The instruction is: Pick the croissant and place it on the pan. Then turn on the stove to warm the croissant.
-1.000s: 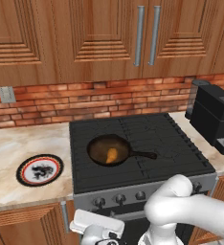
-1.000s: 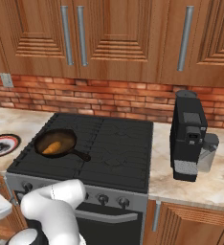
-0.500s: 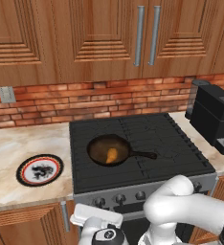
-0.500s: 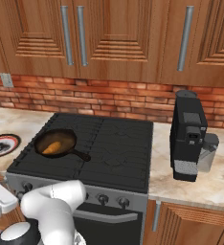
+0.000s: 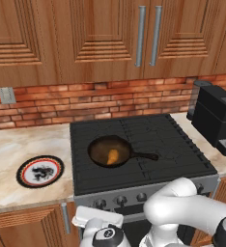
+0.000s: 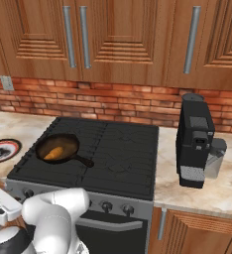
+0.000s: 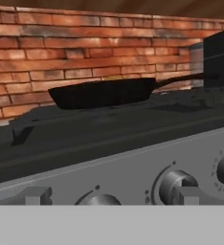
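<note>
One croissant (image 5: 113,156) lies inside the pan (image 5: 110,150), a small golden-orange piece resting on the dark-brown base a little right of its middle in the left base view. The pan sits on the front left part of the stove (image 5: 153,140), on the black grates, with its long thin handle pointing right across the cooktop. From the right base side the croissant (image 6: 55,153) shows as an orange streak in the pan (image 6: 58,148), and the handle runs toward the middle of the stove (image 6: 123,158).

The gripper (image 7: 109,196) hangs low in front of the stove's silver-grey panel, level with the row of knobs (image 7: 173,184). Its two finger tips (image 7: 37,195) stand wide apart with nothing between them, and a knob sits between them at the bottom edge; whether either tip touches the panel is hard to judge from this close. In the hand view the pan (image 7: 104,93) appears side-on above the panel, against the brick wall (image 7: 85,48).

A round plate (image 5: 40,171) with a black-red rim rests on the counter (image 5: 18,144) left of the stove, and a black coffee machine (image 5: 216,118) stands on the right.
</note>
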